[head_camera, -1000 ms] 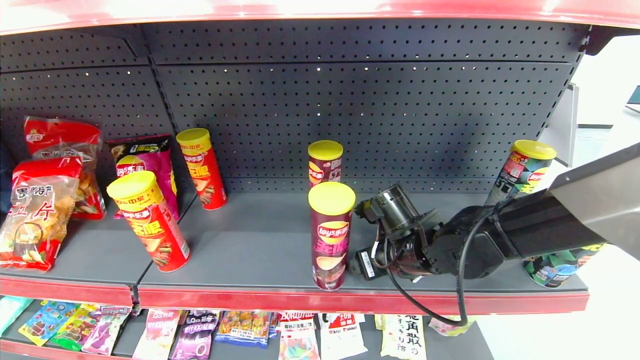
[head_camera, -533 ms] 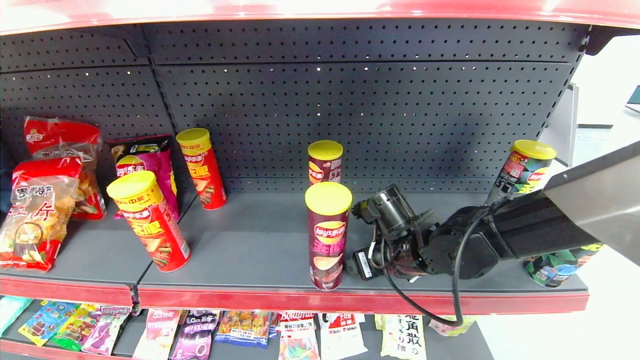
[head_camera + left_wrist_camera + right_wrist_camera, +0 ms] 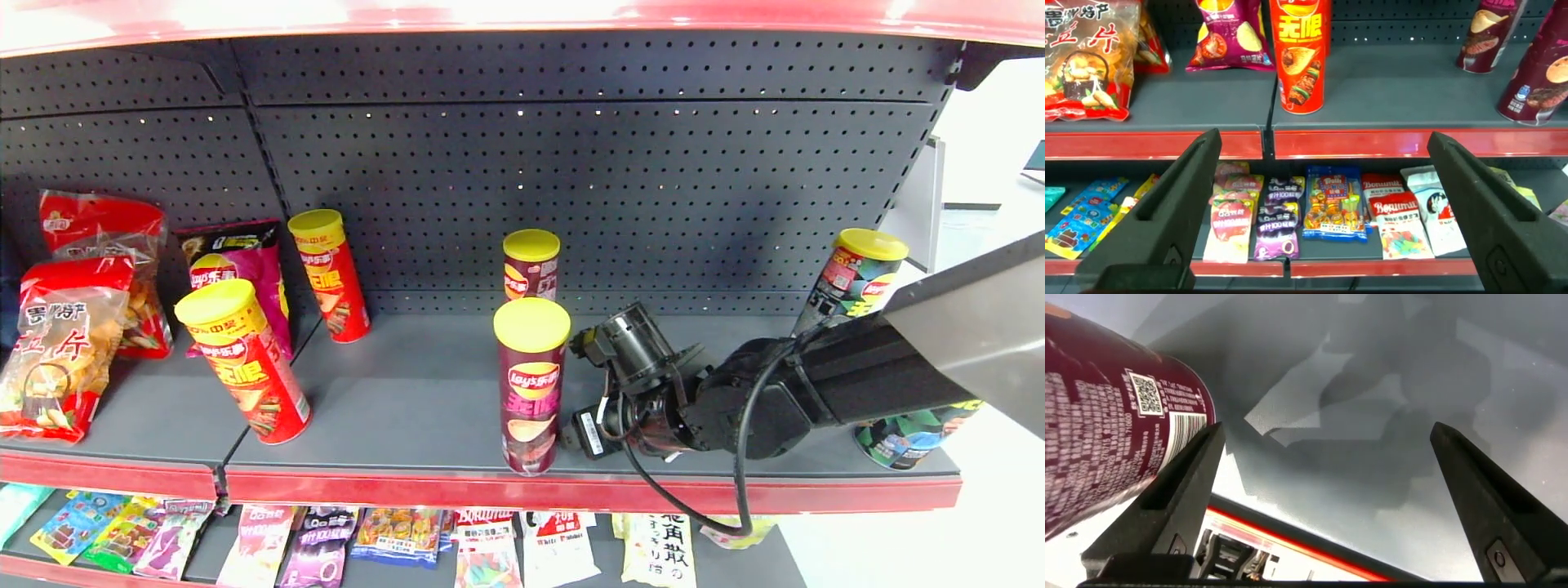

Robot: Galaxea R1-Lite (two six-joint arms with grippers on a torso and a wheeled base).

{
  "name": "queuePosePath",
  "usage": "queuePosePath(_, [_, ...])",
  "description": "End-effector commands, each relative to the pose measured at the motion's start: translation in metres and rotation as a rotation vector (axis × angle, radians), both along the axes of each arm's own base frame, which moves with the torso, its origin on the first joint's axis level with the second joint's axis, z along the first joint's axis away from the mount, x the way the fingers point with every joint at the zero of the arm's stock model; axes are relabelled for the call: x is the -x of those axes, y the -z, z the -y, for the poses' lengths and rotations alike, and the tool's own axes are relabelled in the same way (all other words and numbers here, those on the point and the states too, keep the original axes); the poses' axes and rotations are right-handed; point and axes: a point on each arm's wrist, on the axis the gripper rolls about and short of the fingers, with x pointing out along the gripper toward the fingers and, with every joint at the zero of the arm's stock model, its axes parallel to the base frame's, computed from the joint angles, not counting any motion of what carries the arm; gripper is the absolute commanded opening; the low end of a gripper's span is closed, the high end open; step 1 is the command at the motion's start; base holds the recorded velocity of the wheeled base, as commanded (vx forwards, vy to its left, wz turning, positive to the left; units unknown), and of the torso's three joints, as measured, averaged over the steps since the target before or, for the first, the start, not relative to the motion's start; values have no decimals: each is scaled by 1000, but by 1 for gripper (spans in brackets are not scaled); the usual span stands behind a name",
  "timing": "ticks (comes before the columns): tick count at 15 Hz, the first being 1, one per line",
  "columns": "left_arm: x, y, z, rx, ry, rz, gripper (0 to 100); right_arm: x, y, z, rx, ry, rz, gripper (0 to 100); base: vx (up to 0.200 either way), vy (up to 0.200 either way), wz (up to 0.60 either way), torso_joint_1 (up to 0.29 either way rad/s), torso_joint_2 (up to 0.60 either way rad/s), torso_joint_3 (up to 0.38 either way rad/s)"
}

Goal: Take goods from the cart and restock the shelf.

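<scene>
One can has shifted. In the head view the maroon can (image 3: 531,384) stands upright at the front edge of the shelf (image 3: 392,400), slightly further left than a second ago, and the right arm (image 3: 816,384) has followed it. We judge it placed and merely being nudged into line.

From the left wrist, we see the left gripper (image 3: 1324,137) with its fingers wide apart before the lower tier of sachets (image 3: 1331,204).

The right wrist shows what the head view hides: the right gripper (image 3: 1324,433) is spread, with the can just beside one finger, unclamped.
</scene>
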Motion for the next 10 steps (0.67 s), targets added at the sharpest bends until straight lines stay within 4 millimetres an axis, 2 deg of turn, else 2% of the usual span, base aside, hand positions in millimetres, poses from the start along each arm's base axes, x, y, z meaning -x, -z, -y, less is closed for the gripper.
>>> queuePosePath(1, [0,0,0,0,0,1,100,1,0,-2,0,-6,2,100,0,0,0,0,0,0])
queuePosePath(10, [0,0,0,-1,0,0,100,-2,0,-5,-6,-9,10,100,0,0,0,0,0,0])
